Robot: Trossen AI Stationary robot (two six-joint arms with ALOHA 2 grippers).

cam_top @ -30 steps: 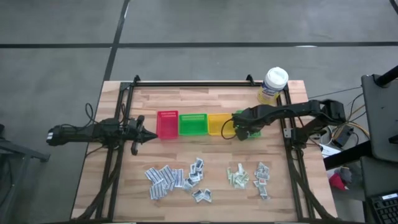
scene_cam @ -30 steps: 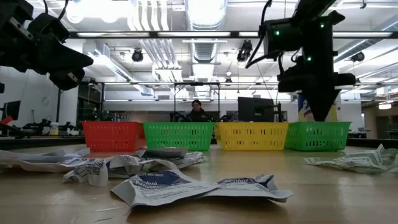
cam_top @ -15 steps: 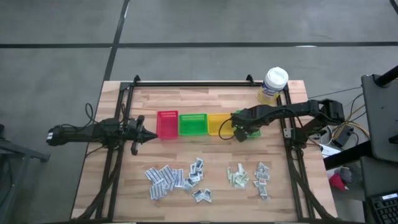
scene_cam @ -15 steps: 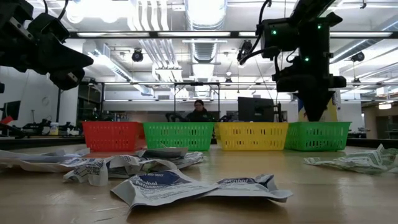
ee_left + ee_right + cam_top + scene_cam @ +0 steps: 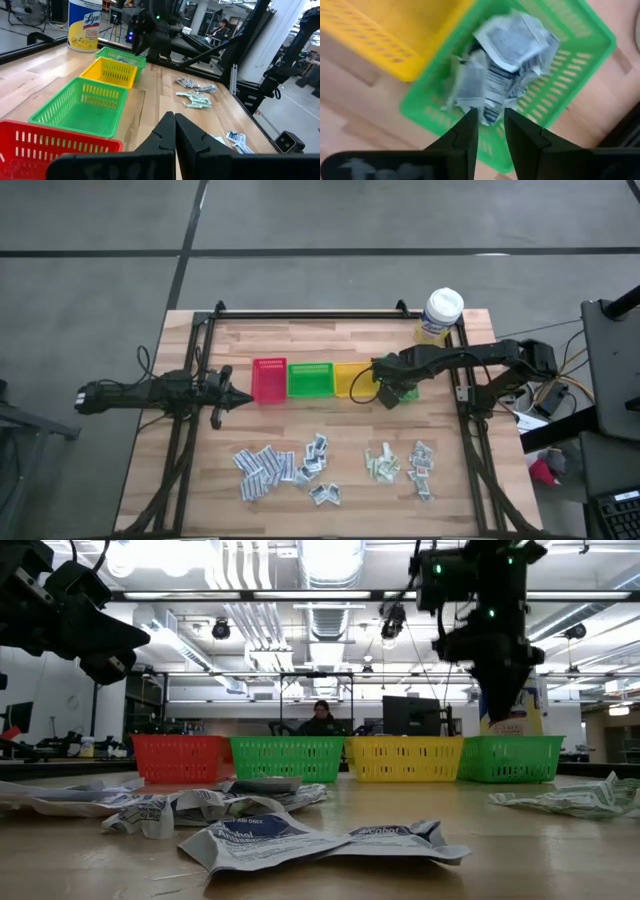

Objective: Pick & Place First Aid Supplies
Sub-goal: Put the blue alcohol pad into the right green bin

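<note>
My right gripper (image 5: pixel 490 120) hangs open and empty above the right-hand green bin (image 5: pixel 570 95), pointing down. Crumpled grey-silver sachets (image 5: pixel 510 55) lie in that bin. In the high view the right gripper (image 5: pixel 392 392) covers most of the bin (image 5: pixel 408 392). On the near half of the table lie loose piles of sachets: white-blue (image 5: pixel 260 465), grey-silver (image 5: pixel 318 450) and pale green (image 5: pixel 382 463). My left gripper (image 5: pixel 240 398) waits shut at the table's left, beside the red bin (image 5: pixel 268 379).
Four bins stand in a row across the table's middle: red, green (image 5: pixel 310 379), yellow (image 5: pixel 350 378), green. A yellow wipes tub with a white lid (image 5: pixel 440 315) stands at the far right corner. A black frame (image 5: pixel 300 312) borders the table. A person (image 5: pixel 320 720) sits far behind.
My right gripper has risen straight up above the right-hand green bin, with a small sideways shift along the row of bins. The left arm and the sachets on the table have stayed where they were.
</note>
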